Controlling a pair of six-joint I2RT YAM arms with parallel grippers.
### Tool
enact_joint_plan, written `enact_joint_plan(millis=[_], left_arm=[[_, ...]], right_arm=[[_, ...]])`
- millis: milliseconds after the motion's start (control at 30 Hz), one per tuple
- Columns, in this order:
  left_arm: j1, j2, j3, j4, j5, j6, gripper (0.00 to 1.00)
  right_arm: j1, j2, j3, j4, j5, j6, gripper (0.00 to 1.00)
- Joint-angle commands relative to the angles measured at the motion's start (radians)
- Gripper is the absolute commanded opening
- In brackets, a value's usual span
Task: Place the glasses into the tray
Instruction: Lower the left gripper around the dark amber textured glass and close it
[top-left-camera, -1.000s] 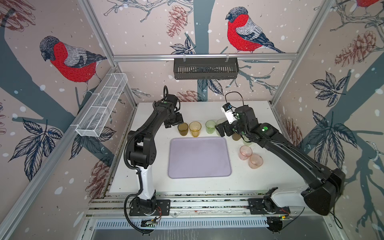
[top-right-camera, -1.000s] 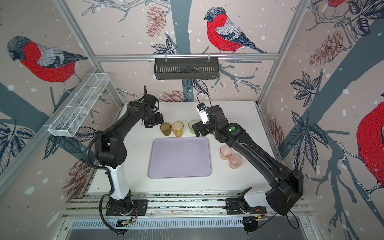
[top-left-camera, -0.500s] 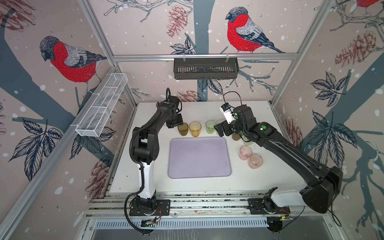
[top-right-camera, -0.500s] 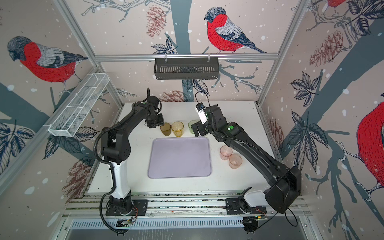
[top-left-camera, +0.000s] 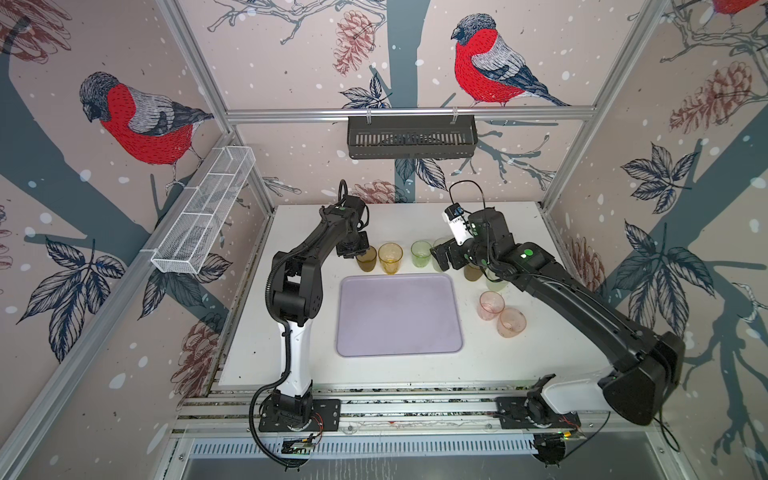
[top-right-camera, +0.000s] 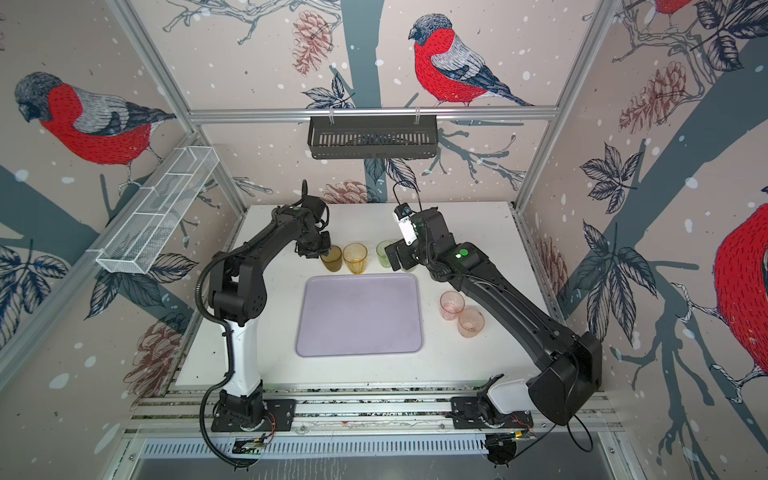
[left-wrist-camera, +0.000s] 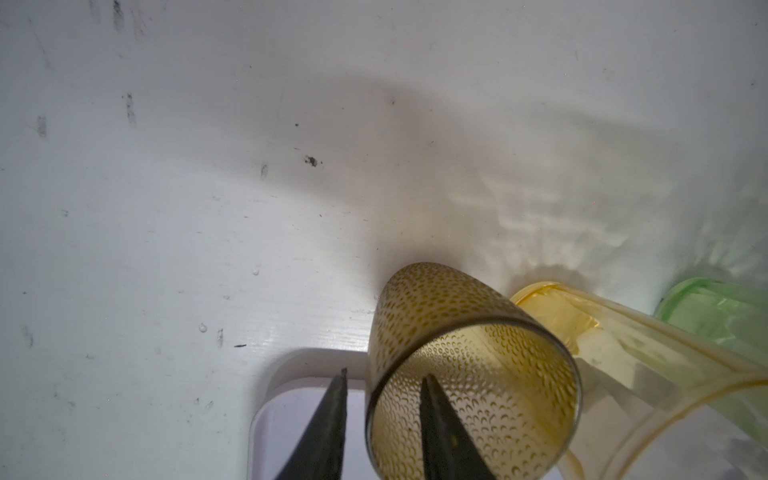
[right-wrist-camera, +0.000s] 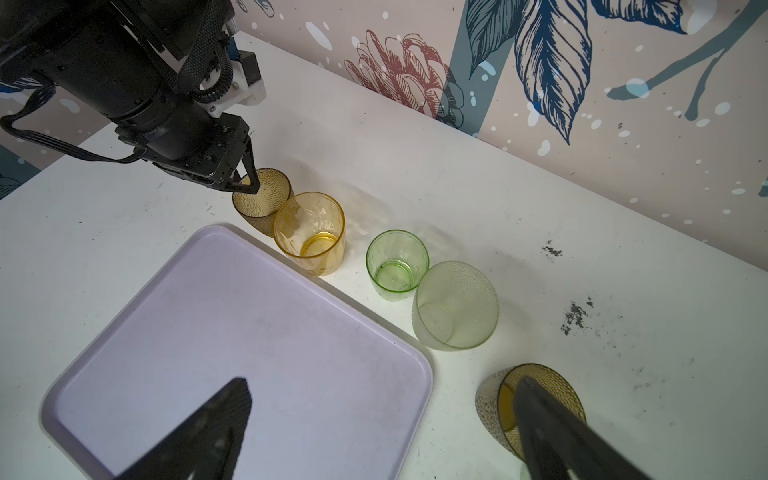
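Behind the tray (top-left-camera: 399, 316) on the counter (top-left-camera: 257, 332), your left end effector (left-wrist-camera: 384, 374) straddles a brown glass (left-wrist-camera: 440, 307) rim, one finger inside and one outside, narrow but not visibly pinching. Your right end effector (right-wrist-camera: 382, 380) gapes wide, spanning the tray's corner and a second brown glass (right-wrist-camera: 490, 399).

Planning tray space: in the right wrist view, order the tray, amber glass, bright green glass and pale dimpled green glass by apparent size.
1. tray
2. amber glass and pale dimpled green glass: these look alike, and the pale one sits nearer the camera, so they are unranked.
3. bright green glass
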Motion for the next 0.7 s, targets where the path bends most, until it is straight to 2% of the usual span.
enact_joint_plan(millis=[0, 667], left_arm=[[-0.003, 0.01, 0.012, -0.004, -0.017, -0.003, 0.29], [-0.004, 0.013, 0.014, -0.017, -0.061, -0.013, 0.12]], right_arm=[[-0.004, -0.014, 0.0, 0.028, -0.014, -0.002, 0.99], [-0.057, -0.057, -0.017, 0.048, -0.008, -0.005, 1.0]])
